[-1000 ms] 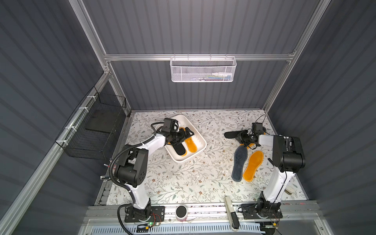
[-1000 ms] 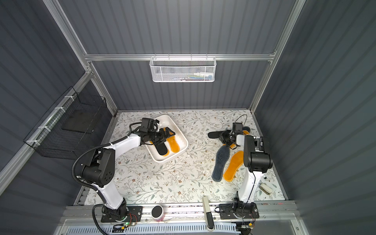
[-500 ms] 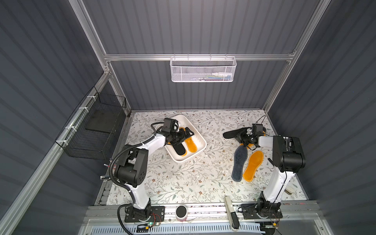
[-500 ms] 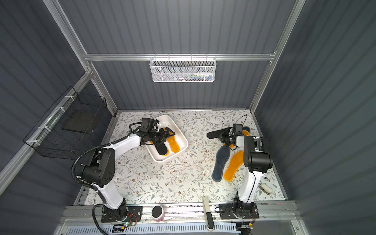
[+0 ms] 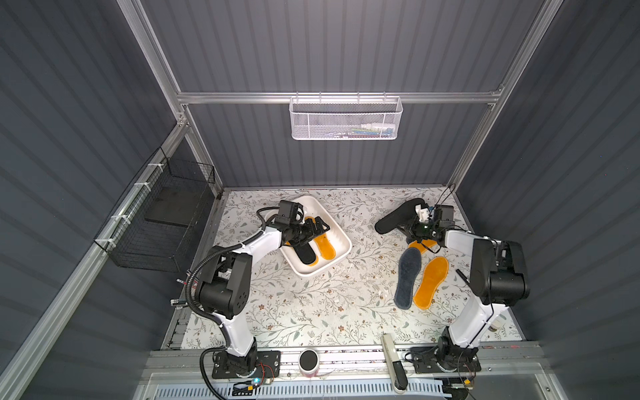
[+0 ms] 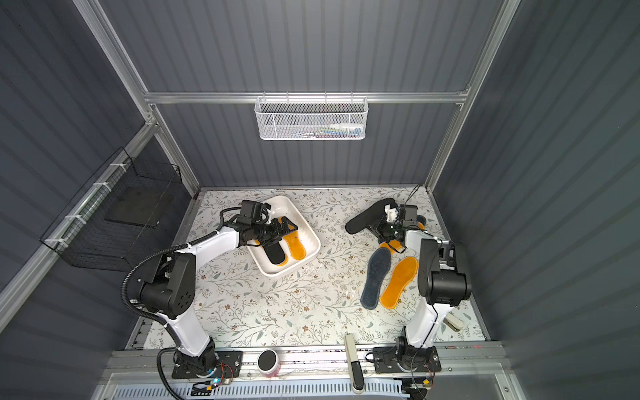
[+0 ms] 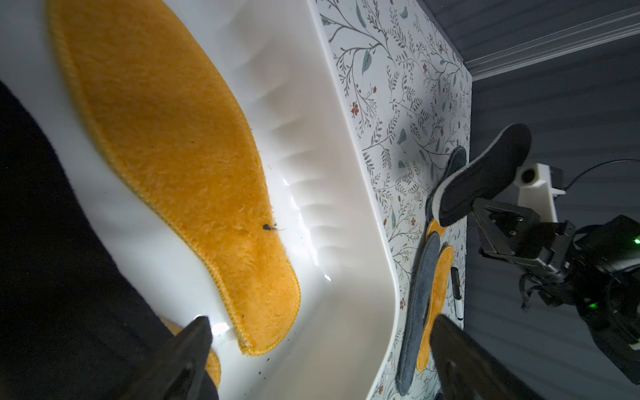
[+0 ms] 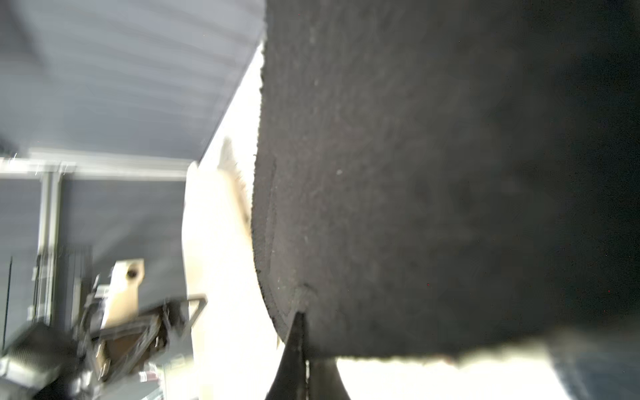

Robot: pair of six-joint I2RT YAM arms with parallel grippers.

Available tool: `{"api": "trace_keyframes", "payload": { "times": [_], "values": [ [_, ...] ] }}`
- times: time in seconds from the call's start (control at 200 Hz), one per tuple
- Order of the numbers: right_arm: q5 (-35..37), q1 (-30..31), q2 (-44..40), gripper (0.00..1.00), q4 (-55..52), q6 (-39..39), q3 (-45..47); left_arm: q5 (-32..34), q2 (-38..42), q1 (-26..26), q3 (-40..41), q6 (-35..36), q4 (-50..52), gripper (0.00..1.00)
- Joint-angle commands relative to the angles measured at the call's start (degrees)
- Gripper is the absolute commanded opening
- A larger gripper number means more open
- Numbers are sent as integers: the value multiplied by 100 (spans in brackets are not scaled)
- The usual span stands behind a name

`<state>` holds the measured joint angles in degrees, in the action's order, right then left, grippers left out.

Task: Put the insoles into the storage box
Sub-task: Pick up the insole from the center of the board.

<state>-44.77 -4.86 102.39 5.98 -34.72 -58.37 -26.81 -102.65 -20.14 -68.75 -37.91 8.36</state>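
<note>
Flat desk top is off-white, printed all over with grey-green leafy twigs and tiny rust-red flowers. The shallow white plastic storage tub is plain glossy white, no pattern. Inside the tub: a fuzzy orange-yellow insole with a stitched edge in the same colour, plus a plain black flat insole. Well apart from the tub: a fuzzy dark grey-blue insole, another orange-yellow foot-shaped insole, and a near-black insole with a thin white edge.
</note>
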Motion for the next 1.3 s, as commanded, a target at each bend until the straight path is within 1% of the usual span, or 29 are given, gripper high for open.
{"api": "trace_keyframes", "payload": {
  "times": [0.0,0.095,0.2,0.34,0.455,0.55,0.64,0.725,0.871,1.036,1.256,1.296],
  "values": [
    [-669,79,-605,0,-449,1050,140,-64,162,50,-200,161,59,100],
    [-700,252,-993,0,-1287,1703,8,-234,247,50,-185,139,-178,99],
    [-652,553,-1198,0,-2363,2432,-355,-332,362,47,-170,141,-370,99],
    [-358,1183,-1195,0,-3715,3185,-921,-387,588,45,-70,216,-561,99],
    [-242,1690,-997,0,-4311,3464,-1305,-534,765,45,127,233,-914,100],
    [-244,2007,-826,0,-4457,3499,-1483,-710,868,46,286,260,-1209,99],
    [-335,2249,-654,0,-4496,3474,-1617,-815,922,40,368,378,-1222,100],
    [-280,2445,-484,0,-4540,3463,-1753,-975,948,37,463,481,-1252,98],
    [-345,2638,-242,0,-4550,3446,-1961,-1177,1008,23,594,664,-1233,93],
    [-488,2801,-45,0,-4585,3446,-2189,-1286,1044,-55,627,1009,-1007,90],
    [-523,2944,189,0,-4676,3463,-2464,-1391,897,-333,390,1437,-660,79],
    [-537,2955,208,0,-4687,3464,-2498,-1397,855,-382,341,1507,-581,73]
  ]
}}
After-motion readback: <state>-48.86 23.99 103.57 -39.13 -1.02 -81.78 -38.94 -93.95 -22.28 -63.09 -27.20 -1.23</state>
